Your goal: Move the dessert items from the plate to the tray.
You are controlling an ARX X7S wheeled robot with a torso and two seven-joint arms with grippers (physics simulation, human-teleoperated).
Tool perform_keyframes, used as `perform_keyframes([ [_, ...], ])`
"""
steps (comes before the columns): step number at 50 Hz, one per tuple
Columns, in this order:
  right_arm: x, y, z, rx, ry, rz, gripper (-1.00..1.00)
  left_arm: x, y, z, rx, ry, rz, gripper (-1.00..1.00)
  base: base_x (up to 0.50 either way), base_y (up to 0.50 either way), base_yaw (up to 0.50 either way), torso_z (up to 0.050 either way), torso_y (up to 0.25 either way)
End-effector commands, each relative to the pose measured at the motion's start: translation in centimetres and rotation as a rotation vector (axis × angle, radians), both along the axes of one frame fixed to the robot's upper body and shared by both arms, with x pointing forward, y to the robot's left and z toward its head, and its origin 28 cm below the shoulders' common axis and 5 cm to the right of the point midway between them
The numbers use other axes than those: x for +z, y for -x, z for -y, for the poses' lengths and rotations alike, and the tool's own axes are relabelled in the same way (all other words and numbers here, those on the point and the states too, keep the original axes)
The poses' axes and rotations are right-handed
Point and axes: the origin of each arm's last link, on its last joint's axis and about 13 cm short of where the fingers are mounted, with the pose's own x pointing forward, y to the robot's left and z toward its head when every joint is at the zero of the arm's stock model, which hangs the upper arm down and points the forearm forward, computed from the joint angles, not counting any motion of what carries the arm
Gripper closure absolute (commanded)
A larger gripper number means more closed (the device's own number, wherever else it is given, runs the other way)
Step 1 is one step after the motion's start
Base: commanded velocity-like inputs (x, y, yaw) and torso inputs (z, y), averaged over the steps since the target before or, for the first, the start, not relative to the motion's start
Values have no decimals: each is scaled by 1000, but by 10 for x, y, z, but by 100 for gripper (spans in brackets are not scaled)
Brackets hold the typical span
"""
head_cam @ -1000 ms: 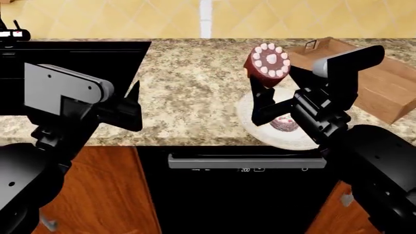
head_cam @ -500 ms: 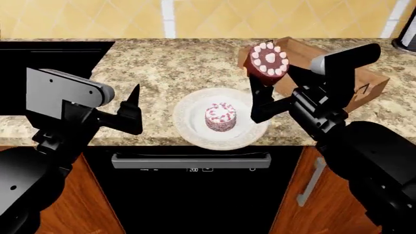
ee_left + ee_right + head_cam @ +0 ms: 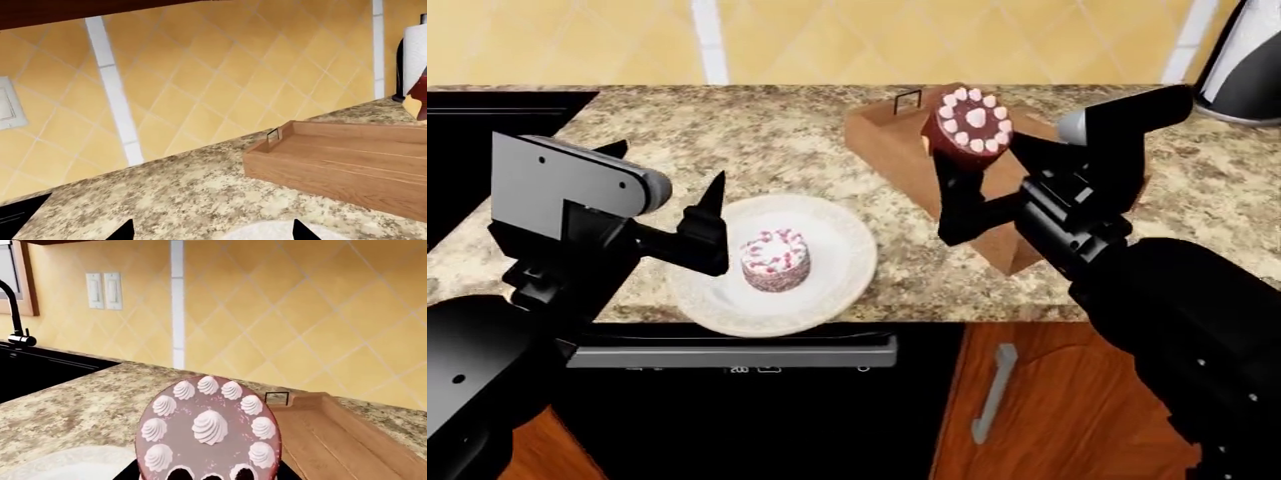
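Nearest the robot, both arms reach forward over the counter edge: the left gripper (image 3: 710, 225) hovers low beside the plate (image 3: 834, 270) with its fingers spread and nothing between them, while the right gripper (image 3: 958, 165) is raised, its fingers pinching one cake (image 3: 970, 122) that is tipped on its side with the frosted top facing the camera. The plate sits at the front edge of the granite counter (image 3: 761, 140) and carries the other cake (image 3: 775, 260), upright near its middle. Farther back, the wooden tray (image 3: 888, 125) lies behind and below the held cake, with nothing visible inside it in the wrist views.
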Motion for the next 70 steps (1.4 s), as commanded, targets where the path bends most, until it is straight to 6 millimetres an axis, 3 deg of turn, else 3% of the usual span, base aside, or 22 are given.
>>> perform_keyframes([
  [1, 7, -7, 2, -13, 23, 17, 100, 0, 0, 0, -2, -3, -4, -100, 390, -364, 0, 0, 0],
  [21, 18, -23, -8, 46, 79, -28, 100, 0, 0, -1, 10, -16, -9, -100, 418, -359, 0, 0, 1],
  [33, 28, -28, -17, 98, 131, -129, 100, 8, 5, -5, 27, -44, -7, -100, 47, 0, 0, 0, 1],
  [48, 35, -34, -22, 130, 170, -184, 100, 18, 18, -12, 56, -93, -23, -100, 489, -14, 0, 0, 1],
  [62, 38, -31, -21, 145, 159, -228, 100, 17, 18, -12, 56, -104, -41, -100, 0, 0, 0, 0, 1],
  [70, 34, -40, -21, 112, 161, -241, 100, 14, 18, -13, 54, -101, -50, -100, 0, 0, 0, 0, 0],
])
